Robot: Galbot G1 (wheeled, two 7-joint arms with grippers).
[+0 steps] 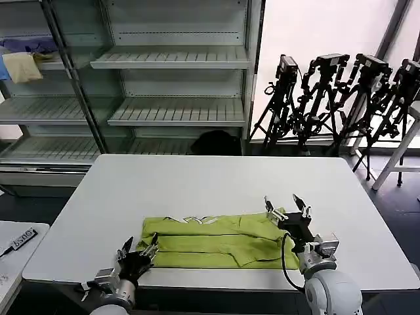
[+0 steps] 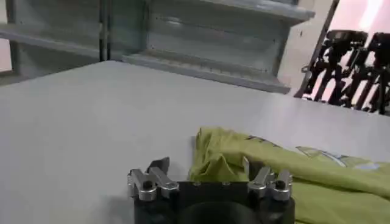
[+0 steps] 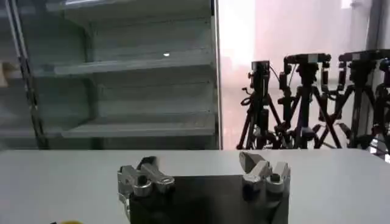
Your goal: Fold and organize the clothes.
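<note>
The lime yellow-green T-shirt [image 1: 216,241] lies folded into a long flat band near the table's front edge, with a strip of its white print showing along the far fold. My left gripper [image 1: 139,249] stands open at the shirt's left end, its fingers low by the bunched corner of the shirt [image 2: 244,170]. My right gripper [image 1: 287,206] is open just above the shirt's right end, with nothing between its fingers. In the right wrist view the right gripper [image 3: 197,164] points across the bare table toward the shelves.
The white table [image 1: 197,184] stretches bare beyond the shirt. Empty metal shelving [image 1: 170,85] stands behind it, with a pale yellow cloth [image 1: 21,65] and a blue-purple cloth [image 1: 29,44] on its left unit. Black camera tripods [image 1: 341,98] stand at the back right.
</note>
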